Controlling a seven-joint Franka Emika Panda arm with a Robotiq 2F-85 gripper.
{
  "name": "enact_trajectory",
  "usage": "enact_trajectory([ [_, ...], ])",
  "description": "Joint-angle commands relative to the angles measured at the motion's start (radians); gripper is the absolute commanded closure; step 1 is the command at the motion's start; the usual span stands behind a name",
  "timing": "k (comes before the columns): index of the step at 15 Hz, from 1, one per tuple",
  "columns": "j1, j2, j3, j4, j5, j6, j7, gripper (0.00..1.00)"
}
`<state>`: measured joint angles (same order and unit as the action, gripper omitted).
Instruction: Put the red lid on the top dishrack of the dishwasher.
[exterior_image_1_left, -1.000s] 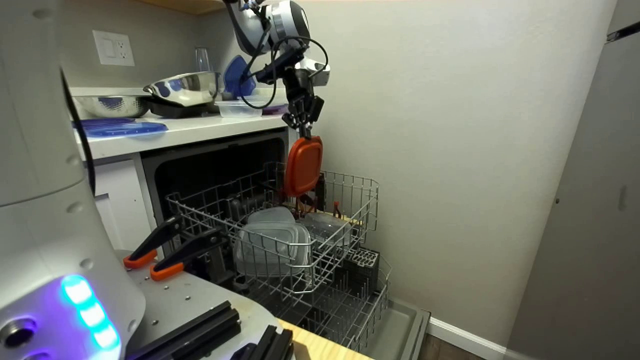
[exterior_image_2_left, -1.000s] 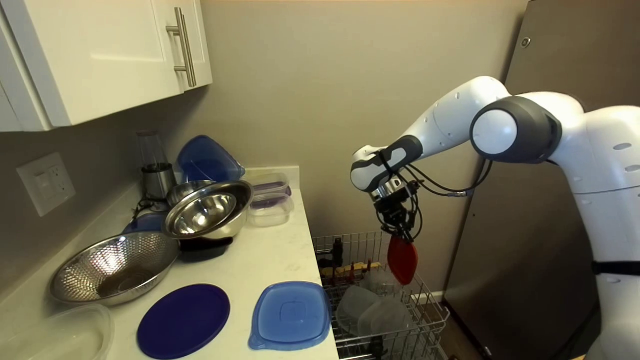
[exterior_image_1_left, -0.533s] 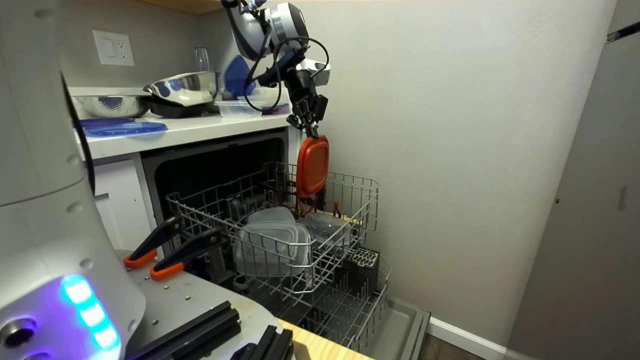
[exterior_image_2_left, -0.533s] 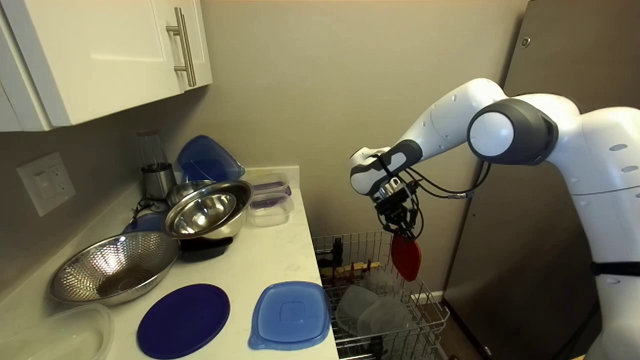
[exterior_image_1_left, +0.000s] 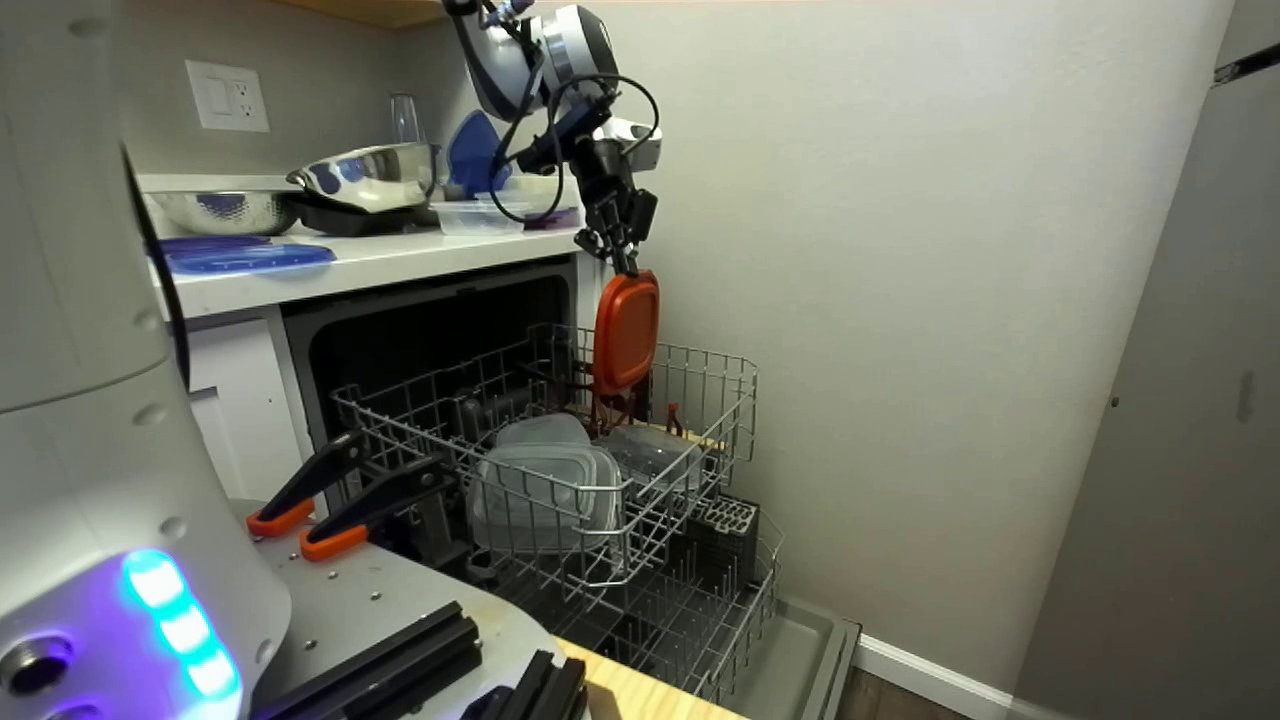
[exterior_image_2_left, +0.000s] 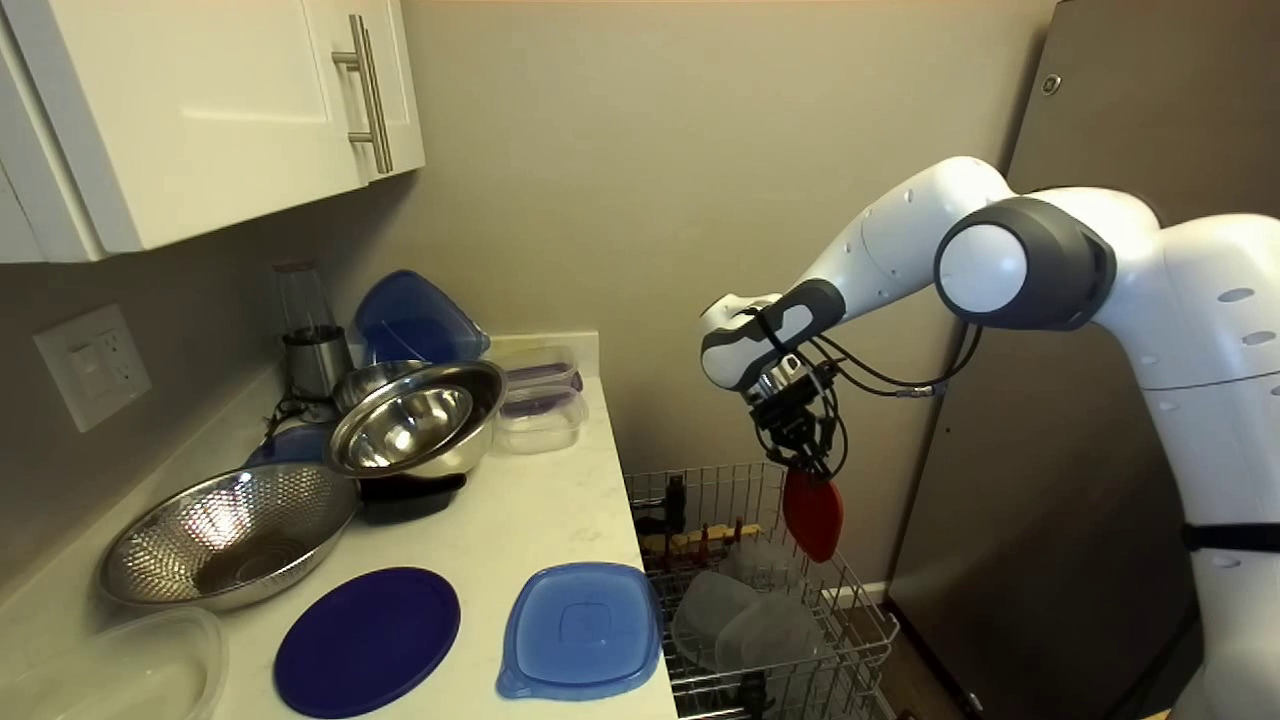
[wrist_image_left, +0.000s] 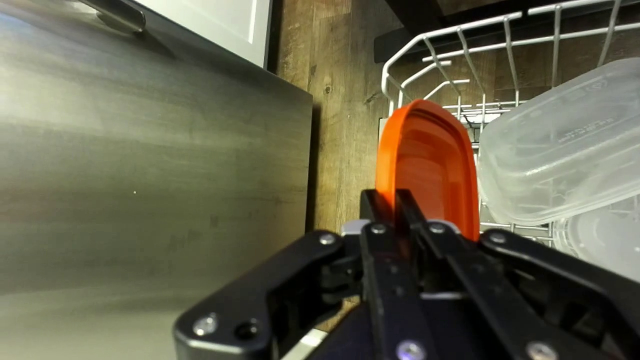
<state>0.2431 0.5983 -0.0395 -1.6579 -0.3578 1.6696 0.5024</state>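
Observation:
My gripper (exterior_image_1_left: 625, 268) is shut on the top edge of the red lid (exterior_image_1_left: 626, 335), which hangs upright below the fingers. Gripper (exterior_image_2_left: 812, 470) and lid (exterior_image_2_left: 813, 515) also show in an exterior view. In the wrist view, the fingers (wrist_image_left: 389, 200) pinch the lid's (wrist_image_left: 432, 165) rim from both sides. The lid hangs at the side of the top dishrack (exterior_image_1_left: 610, 489), near its wire wall (wrist_image_left: 472, 25); I cannot tell if its lower edge touches anything. The rack is pulled out of the dishwasher (exterior_image_1_left: 430, 325), whose dark cavity shows behind.
Clear plastic containers (exterior_image_1_left: 545, 495) and red-handled tools (exterior_image_2_left: 704, 545) lie in the rack. The lower rack (exterior_image_1_left: 650, 640) is out below. The counter (exterior_image_2_left: 560, 510) holds steel bowls (exterior_image_2_left: 420, 420), a colander (exterior_image_2_left: 230, 535) and blue lids (exterior_image_2_left: 582, 630). A steel-grey door (wrist_image_left: 150, 175) stands beside the gripper.
Over the last second my gripper and the lid moved a little to the right in both exterior views, slightly up in one of them. In the last half second almost nothing moved.

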Motion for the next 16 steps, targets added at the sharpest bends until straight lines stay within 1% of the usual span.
enact_trajectory([
  [1,-0.001,0.009,-0.024,0.022,-0.021,-0.023,0.045,0.97],
  [4,-0.002,0.056,-0.047,0.061,-0.025,-0.040,0.082,0.97],
  [8,-0.001,0.146,-0.067,0.126,-0.023,-0.062,0.099,0.97],
  [12,-0.003,0.215,-0.070,0.193,-0.020,-0.119,0.047,0.97],
  [16,0.005,0.254,-0.065,0.252,-0.042,-0.197,-0.017,0.97],
])
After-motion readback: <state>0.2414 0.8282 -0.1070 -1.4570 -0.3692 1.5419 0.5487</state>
